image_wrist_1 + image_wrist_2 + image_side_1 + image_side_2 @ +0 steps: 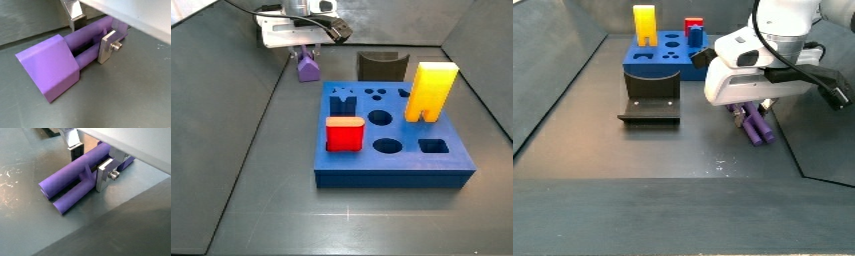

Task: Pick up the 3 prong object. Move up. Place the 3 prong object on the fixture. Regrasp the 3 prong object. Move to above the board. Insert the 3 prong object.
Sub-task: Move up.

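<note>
The gripper (pixel 90 37) sits low on the floor, its plates straddling the purple piece (pixel 57 62). Whether they're clamped, I can't tell. A loose grip could let it slip when lifted toward the fixture (pixel 651 108).

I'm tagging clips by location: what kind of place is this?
Most likely a robot lab test cell, not a home or shop: a dark walled floor, a flat blue plastic board with shaped holes, and the pincer astride a small purple plastic 3 prong piece.
</note>
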### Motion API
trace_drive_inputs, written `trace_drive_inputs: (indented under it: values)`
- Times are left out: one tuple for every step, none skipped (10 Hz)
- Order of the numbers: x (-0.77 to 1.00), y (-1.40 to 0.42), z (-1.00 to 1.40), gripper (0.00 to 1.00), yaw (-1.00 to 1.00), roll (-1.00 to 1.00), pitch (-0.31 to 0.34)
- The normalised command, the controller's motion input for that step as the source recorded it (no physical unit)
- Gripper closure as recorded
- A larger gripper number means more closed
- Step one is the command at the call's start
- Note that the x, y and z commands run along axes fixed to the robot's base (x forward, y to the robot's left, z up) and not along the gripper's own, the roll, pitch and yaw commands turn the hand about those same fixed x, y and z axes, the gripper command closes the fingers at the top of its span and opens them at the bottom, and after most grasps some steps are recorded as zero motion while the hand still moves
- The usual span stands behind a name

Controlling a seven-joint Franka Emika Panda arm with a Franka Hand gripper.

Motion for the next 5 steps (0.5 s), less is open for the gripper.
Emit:
trace_drive_inputs:
  values:
    - [0.00,0.00,0.83,1.00,0.00,0.00,0.000]
    - [-0.04,0.08,0.80,1.00,0.00,0.01,0.023]
    - [-0.05,0.06,0.69,1.00,-0.01,0.00,0.064]
    - [-0.03,0.05,0.59,1.00,-0.01,0.00,0.087]
    - [-0.01,0.04,0.43,1.00,-0.02,0.01,0.096]
